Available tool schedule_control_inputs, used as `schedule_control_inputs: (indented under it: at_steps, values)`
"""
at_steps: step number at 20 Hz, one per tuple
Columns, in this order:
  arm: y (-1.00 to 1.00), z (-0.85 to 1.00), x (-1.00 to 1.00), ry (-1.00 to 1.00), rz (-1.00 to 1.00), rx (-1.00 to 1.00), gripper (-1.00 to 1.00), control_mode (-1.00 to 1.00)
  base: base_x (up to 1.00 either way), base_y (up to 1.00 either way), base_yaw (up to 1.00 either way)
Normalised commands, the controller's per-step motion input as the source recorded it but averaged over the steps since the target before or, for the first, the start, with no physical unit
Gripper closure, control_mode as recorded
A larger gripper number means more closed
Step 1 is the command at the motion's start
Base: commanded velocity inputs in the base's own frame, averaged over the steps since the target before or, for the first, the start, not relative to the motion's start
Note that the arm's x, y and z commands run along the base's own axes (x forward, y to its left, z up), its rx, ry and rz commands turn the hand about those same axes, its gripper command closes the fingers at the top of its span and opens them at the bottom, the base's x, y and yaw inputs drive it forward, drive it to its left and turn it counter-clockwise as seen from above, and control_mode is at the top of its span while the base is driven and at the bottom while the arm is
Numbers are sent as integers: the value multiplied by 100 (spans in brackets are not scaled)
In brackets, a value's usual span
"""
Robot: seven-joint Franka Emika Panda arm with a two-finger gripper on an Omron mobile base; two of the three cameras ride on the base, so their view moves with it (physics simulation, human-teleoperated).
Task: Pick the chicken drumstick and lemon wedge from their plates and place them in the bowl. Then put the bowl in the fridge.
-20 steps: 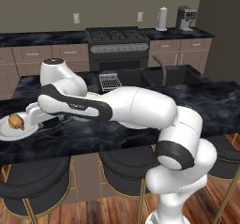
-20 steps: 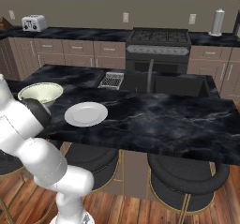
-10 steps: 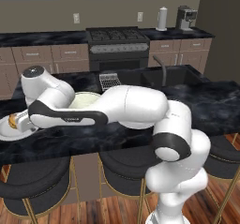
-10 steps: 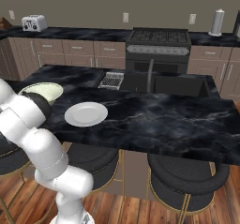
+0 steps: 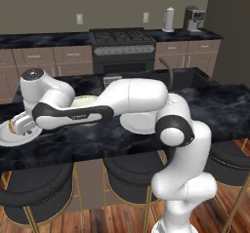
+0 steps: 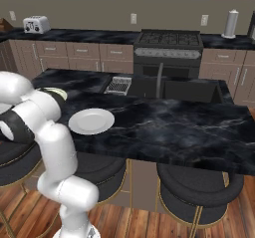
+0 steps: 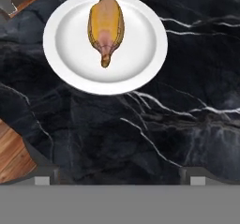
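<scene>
Drumstick (image 7: 106,26): lies on a white plate (image 7: 65,54), seen whole from the hand view, paler end toward the camera. End effector (image 5: 20,124): fingers spread wide apart, holding nothing, poised over that plate at the bench's (image 5: 219,105) left end. Bowl (image 5: 87,102): left base view, partly behind the arm. Second plate (image 6: 91,121): right base view, bare, on the bench.

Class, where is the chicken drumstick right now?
The chicken drumstick lies on a white plate on the dark marble counter, top centre of the hand view, ahead of the open hand.
</scene>
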Motion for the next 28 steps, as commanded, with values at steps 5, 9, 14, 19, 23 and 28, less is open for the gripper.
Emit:
schedule_control_inputs:
  at_steps: [5,9,14,19,23,28]
  values:
    - [28,-3,12,-5,0,-1,-100,-100,0,0,0]
    - [26,0,18,0,0,0,-100,-100,0,0,0]
    - [23,6,21,10,0,0,-100,-100,0,0,0]
    - [13,1,26,12,0,0,-100,-100,0,0,0]
    - [3,-1,29,9,0,-2,-100,-100,0,0,0]
    - [0,-3,24,6,0,-3,-100,-100,0,0,0]
